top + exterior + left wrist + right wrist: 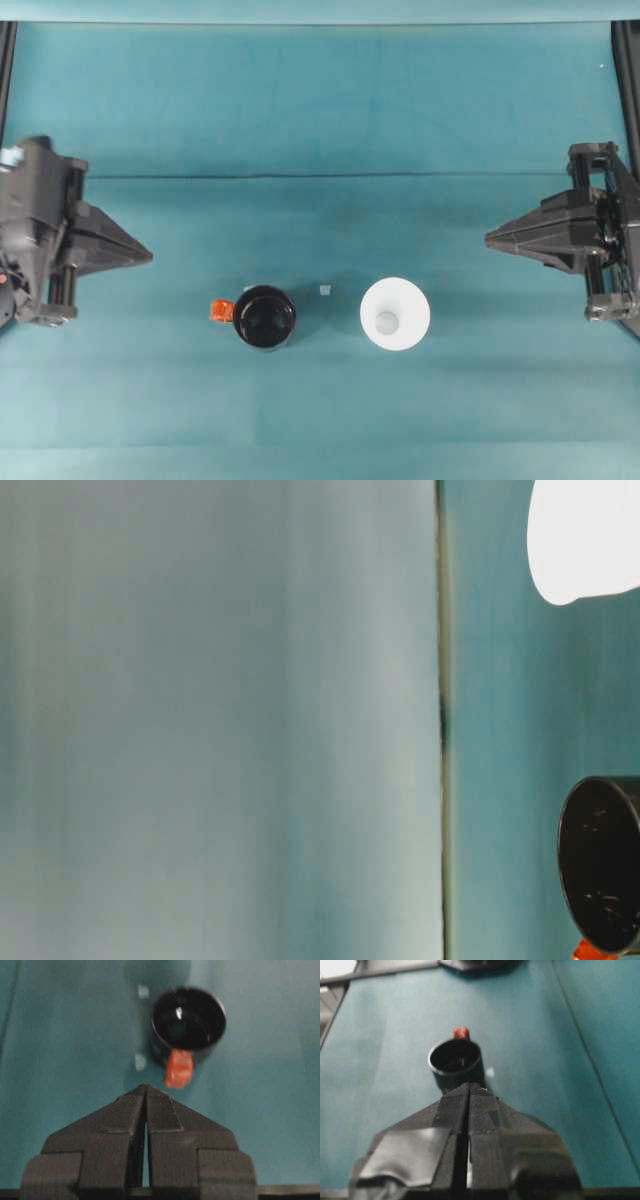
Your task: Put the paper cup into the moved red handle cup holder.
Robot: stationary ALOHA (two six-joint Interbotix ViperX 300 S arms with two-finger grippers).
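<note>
While one paper cup (395,314) stands, one red handle cup holder (265,318) — apart.

Overhead looks straight down; both wrist cameras face inward, sharing the red handle cup holder (188,1024).

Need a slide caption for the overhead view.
Paper cup stands right of the red handle cup holder; left pincer and right pincer shut, both clear.

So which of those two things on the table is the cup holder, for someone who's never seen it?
Start at the teal table and find the two round things near its middle. The holder is the glossy black one, beside the white paper cup. An orange-red handle sticks out, pointing away from the cup.
</note>
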